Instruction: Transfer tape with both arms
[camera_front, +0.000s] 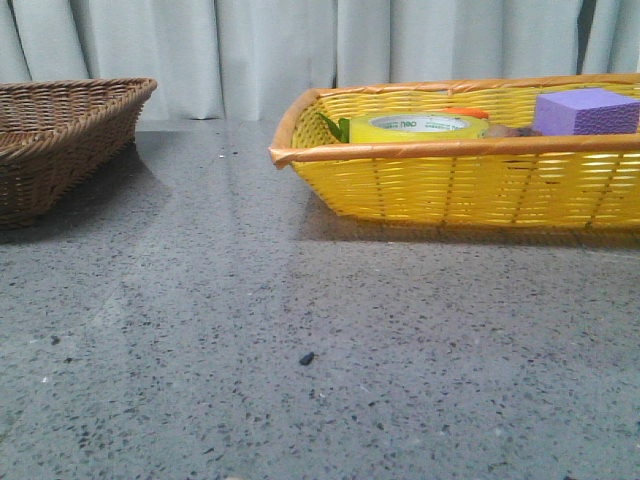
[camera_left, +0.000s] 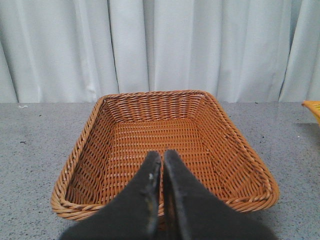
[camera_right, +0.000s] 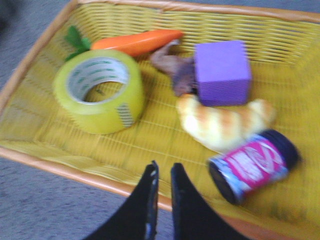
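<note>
Speckled stone table (camera_front: 300, 350), woven yellow basket (camera_front: 450, 185), glossy tape (camera_front: 415, 127)

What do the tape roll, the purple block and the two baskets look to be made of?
Tape: glossy translucent yellow plastic film on a white, likely cardboard, core.
Purple block: matte, probably foam.
Yellow basket: woven strips, maybe plastic, with an orange rim.
Brown basket: woven wicker or rattan look.

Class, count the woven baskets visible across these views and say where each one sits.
2. The brown wicker basket sits at the table's left, in front of the left arm; the yellow woven basket sits at the right, holding the tape roll and other items.
</note>
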